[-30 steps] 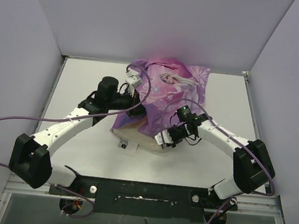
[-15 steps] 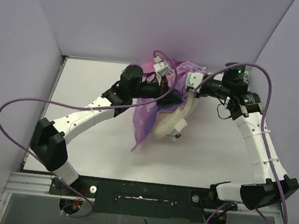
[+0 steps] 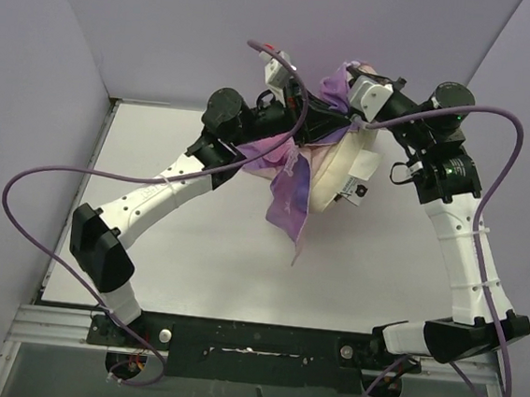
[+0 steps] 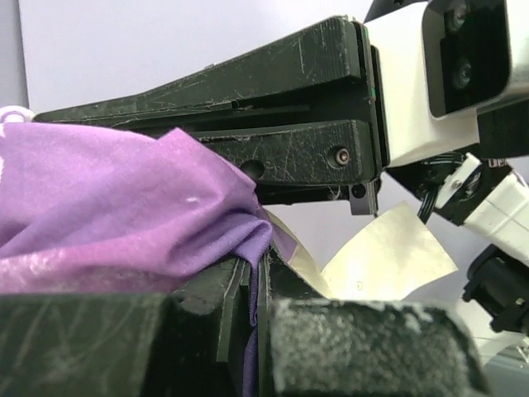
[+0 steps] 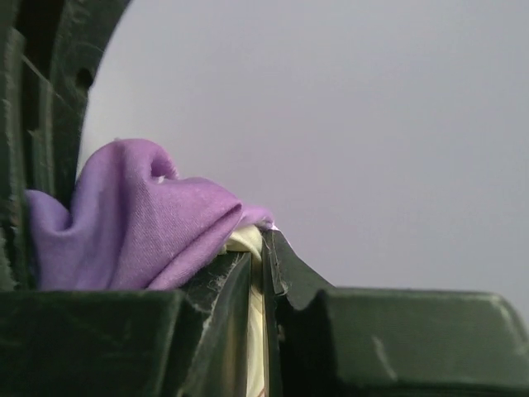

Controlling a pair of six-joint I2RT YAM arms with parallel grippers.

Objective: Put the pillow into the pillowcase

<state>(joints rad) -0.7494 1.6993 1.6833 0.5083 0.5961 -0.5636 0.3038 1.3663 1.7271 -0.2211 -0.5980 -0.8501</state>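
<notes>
We're dangling everything above the counter (image 3: 194, 248): left claw (image 4: 256, 281) clamped on the pillowcase (image 3: 290, 187), right claw (image 5: 263, 248) pinching pillowcase too (plus something cream). The pillow (image 3: 341, 173) is hanging mostly uncovered, so we're guessing halfway.

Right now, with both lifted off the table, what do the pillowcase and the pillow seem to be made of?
Pillowcase: thin purple-pink cloth, perhaps a synthetic weave, with a slight sheen. It hangs limp and gathers in soft folds.
Pillow: cream cloth cover with a matte look, probably over soft stuffing, judging by its plump, rounded bulge. The stuffing itself is hidden.
</notes>
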